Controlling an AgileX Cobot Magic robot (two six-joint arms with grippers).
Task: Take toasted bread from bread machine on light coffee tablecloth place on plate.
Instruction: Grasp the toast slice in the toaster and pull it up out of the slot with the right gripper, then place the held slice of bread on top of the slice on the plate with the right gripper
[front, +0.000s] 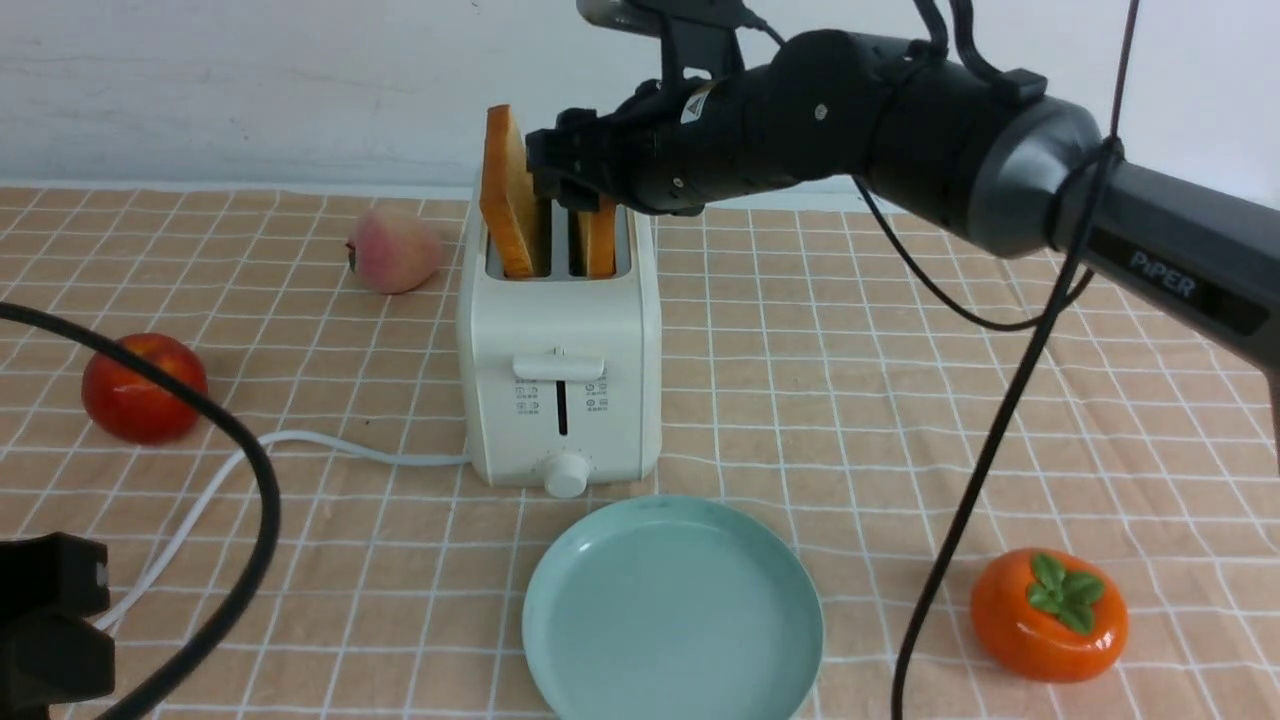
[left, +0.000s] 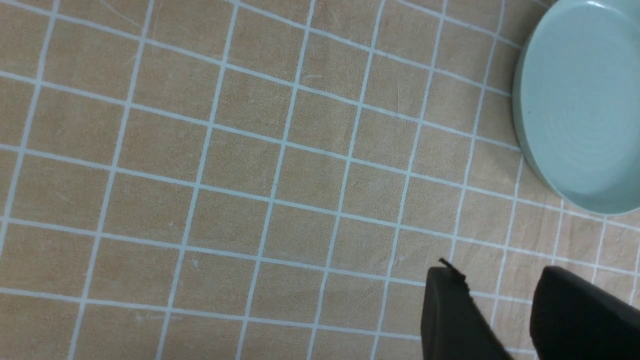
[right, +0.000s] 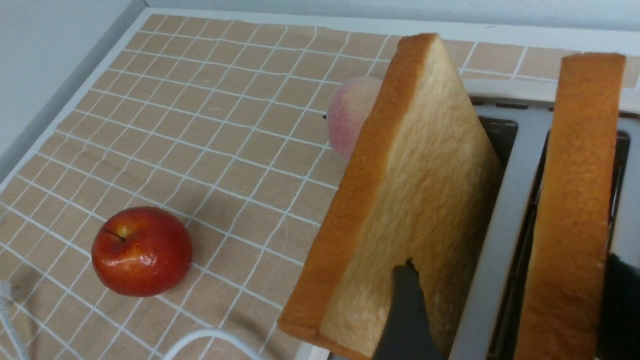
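Observation:
The cream-white bread machine (front: 558, 340) stands mid-table on the peach checked tablecloth (front: 850, 380). Two slices of toasted bread stand in its slots: the left slice (front: 510, 195) sticks up high and leans outward, and the right slice (front: 598, 238) sits lower. My right gripper (front: 572, 192) is open just above the slots. In the right wrist view one finger (right: 407, 310) lies against the left slice (right: 415, 200) and the other (right: 620, 305) is beyond the right slice (right: 575, 200), so the right gripper (right: 515, 300) straddles that slice. The teal plate (front: 672, 610) lies empty in front of the toaster. My left gripper (left: 505, 300) is open and empty over the cloth, far to the left of the plate (left: 580, 105).
A red apple (front: 143, 388) lies at the left and a peach (front: 394, 250) behind the toaster's left side. An orange persimmon figure (front: 1048, 614) sits at the front right. The toaster's white cord (front: 330, 450) runs left. Black cables hang at both sides. A wall closes the back.

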